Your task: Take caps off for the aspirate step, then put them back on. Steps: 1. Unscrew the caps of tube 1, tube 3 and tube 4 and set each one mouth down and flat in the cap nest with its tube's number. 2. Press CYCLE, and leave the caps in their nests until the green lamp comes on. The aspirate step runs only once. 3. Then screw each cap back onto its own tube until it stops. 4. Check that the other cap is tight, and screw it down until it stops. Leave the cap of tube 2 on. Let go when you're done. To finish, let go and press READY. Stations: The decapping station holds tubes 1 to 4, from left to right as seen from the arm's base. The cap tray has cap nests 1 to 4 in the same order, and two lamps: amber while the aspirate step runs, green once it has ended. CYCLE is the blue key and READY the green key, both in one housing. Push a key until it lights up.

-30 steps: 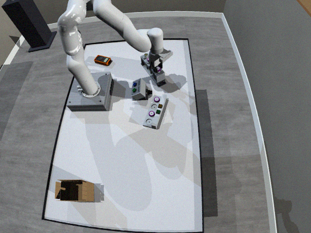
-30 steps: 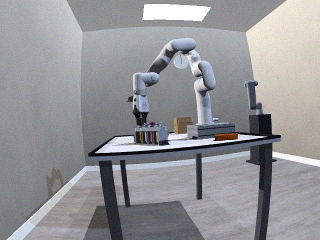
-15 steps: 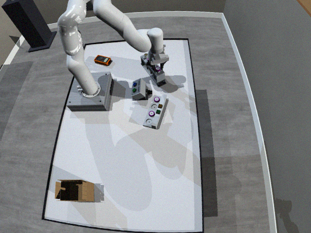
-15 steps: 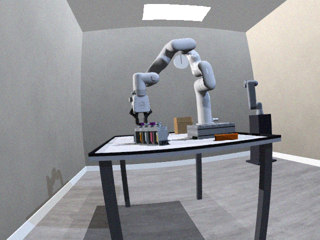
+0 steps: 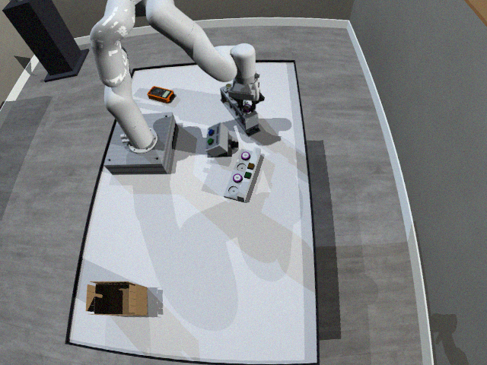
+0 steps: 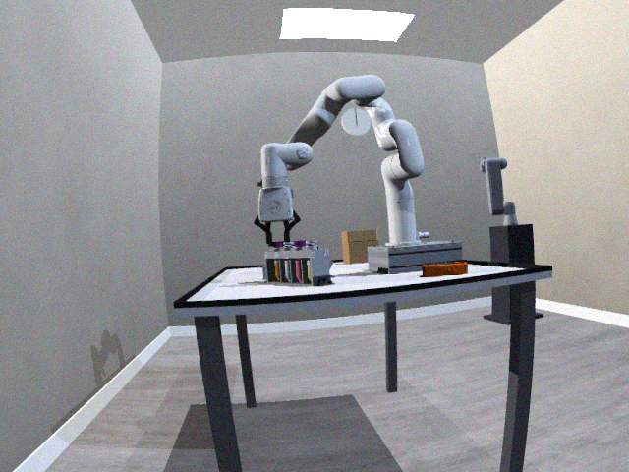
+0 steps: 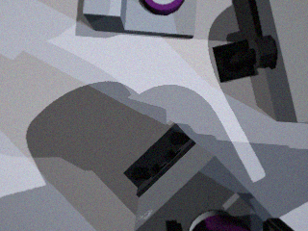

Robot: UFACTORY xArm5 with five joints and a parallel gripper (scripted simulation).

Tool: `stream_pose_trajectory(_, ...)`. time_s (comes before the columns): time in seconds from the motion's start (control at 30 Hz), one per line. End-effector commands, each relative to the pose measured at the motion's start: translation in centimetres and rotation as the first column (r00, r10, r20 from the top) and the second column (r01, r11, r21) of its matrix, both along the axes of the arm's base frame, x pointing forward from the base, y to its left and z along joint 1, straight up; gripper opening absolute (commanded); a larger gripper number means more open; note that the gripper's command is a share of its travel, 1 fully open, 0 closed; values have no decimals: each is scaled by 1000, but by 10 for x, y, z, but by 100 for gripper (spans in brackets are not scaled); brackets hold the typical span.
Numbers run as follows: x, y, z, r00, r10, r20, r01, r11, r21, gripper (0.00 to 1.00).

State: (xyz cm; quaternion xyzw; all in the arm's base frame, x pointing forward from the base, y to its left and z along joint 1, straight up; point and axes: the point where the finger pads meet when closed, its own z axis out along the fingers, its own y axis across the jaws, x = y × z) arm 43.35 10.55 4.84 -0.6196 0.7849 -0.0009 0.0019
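My gripper [image 5: 247, 105] [image 6: 278, 241] [image 7: 222, 226] is partly open, pointing down with its fingers on either side of the purple cap of tube 4 [image 7: 226, 222]; a gap shows beside the cap in the wrist view. The decapping station [image 5: 252, 122] [image 6: 320, 264] holds the tubes. Tube 2's purple cap [image 6: 300, 242] is on; tubes 1 and 3 show no purple cap. In the cap tray [image 5: 254, 155], one cap [image 5: 245, 155] lies in nest 1 and another cap [image 5: 237, 178] in nest 3. Nests 2 and 4 are empty. The amber lamp [image 5: 250, 166] and green lamp [image 5: 248, 175] look dark.
The key housing [image 5: 222, 143] with the blue key [image 5: 211, 131] and green key [image 5: 210, 141] stands between arm base and tray, close to the station. An orange meter [image 5: 160, 94] [image 6: 444, 268] lies near the base. An open cardboard box [image 5: 135, 299] stands at the table's far end.
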Motion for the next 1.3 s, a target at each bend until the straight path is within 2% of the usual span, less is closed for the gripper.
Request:
stream_pose_trajectory(0.0,1,0,1,999,-42,3,42,999,6,46)
stream_pose_trajectory(0.03,1,0,1,999,-42,3,42,999,6,0)
stream_pose_trajectory(0.5,1,0,1,999,-42,3,42,999,6,0)
stream_pose_trajectory(0.6,1,0,1,994,108,3,-108,994,5,0)
stream_pose_trajectory(0.73,1,0,1,953,303,4,-303,953,3,0)
stream_pose_trajectory(0.8,1,0,1,953,303,4,-303,953,3,0)
stream_pose_trajectory(1.07,1,0,2,786,618,5,-618,786,0,0)
stream_pose_trajectory(1.27,1,0,2,618,786,5,-786,618,-3,0)
